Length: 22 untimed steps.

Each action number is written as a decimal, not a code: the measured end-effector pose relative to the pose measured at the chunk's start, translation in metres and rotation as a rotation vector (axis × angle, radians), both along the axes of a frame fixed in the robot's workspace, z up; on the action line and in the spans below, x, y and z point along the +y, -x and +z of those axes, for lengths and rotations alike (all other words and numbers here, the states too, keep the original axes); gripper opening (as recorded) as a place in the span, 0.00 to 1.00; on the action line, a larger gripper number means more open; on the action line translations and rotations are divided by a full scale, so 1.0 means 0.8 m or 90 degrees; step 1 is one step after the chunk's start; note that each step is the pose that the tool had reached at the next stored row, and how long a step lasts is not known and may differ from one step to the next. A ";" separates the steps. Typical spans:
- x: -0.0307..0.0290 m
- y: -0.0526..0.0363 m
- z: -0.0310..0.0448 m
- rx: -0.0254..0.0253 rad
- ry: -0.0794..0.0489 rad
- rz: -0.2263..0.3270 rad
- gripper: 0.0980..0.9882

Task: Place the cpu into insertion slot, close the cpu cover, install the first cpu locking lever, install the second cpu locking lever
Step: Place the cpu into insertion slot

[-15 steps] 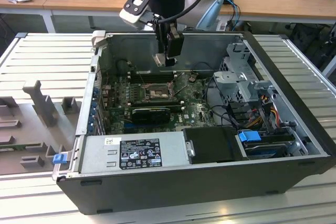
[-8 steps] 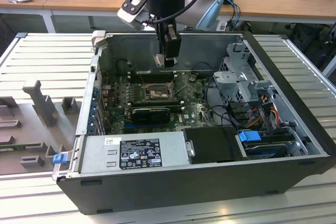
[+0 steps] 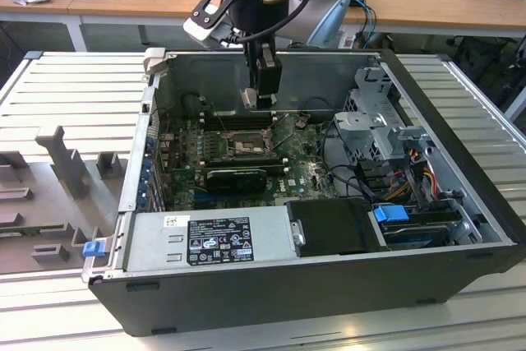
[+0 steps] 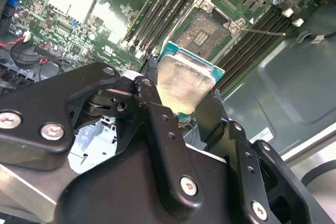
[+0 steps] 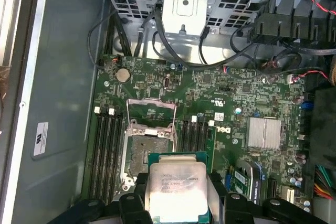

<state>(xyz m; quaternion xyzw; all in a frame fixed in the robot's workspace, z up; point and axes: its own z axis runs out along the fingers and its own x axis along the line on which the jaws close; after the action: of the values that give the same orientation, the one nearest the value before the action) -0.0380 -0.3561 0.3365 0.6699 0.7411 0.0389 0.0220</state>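
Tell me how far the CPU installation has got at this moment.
Nothing is finished yet. In hand: the gripper is shut on the cpu, held above the board in both wrist views. The insertion slot is bare, its contacts showing, and the cpu cover stands open beside it. Not yet done: seating the cpu, closing the cover, and both locking levers.

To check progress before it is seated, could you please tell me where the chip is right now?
In both wrist views the chip is clamped in the gripper, held above the green board close to the open socket, not in it.
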 end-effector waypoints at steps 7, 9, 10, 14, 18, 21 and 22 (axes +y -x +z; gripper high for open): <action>0.0000 0.000 -0.0043 0.0000 0.000 0.000 0.48; 0.0000 0.000 -0.0049 0.0000 0.000 0.000 0.48; 0.0000 0.000 -0.0052 0.0000 0.000 0.000 0.48; 0.0000 0.000 -0.0073 -0.0001 0.000 0.000 0.48; 0.0000 0.000 -0.0104 0.0000 0.000 0.000 0.48; 0.0000 0.000 -0.0119 0.0000 0.000 0.000 0.48; 0.0000 0.000 -0.0125 0.0000 0.000 0.000 0.48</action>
<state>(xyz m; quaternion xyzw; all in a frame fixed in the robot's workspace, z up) -0.0380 -0.3561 0.3265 0.6699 0.7411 0.0389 0.0221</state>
